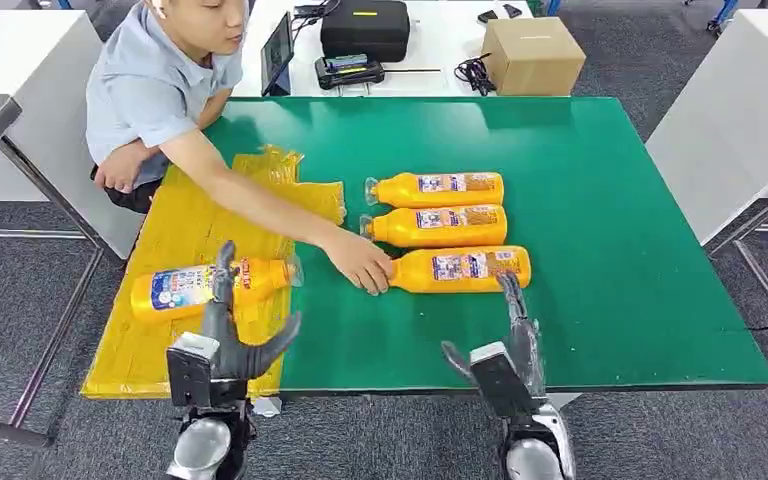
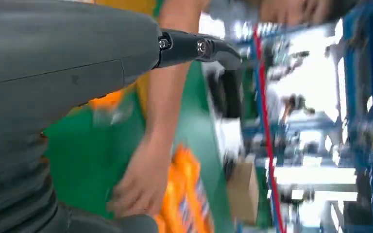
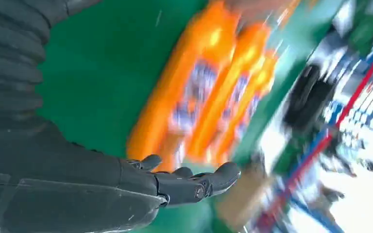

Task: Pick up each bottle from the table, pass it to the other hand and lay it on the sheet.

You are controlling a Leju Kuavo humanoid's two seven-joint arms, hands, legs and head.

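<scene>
The right hand hung released, fingers apart and holding nothing, at the near edge of the green bench, its fingertips just short of the nearest bottle. That bottle lay on its side with two more bottles in a row beyond it, all three right of the yellow sheet. A person's hand rested against the nearest bottle's cap end, and there lay the main risk: a reach made from there would likely have met that hand or arm, or found the bottle nudged out of line. The left hand was also released and empty, raised over the sheet's near part just in front of the one bottle already laid there. A careless lift toward the handover could have clipped that bottle and rolled it. Lying flat and round, the three bottles would probably roll under a glancing touch.
</scene>
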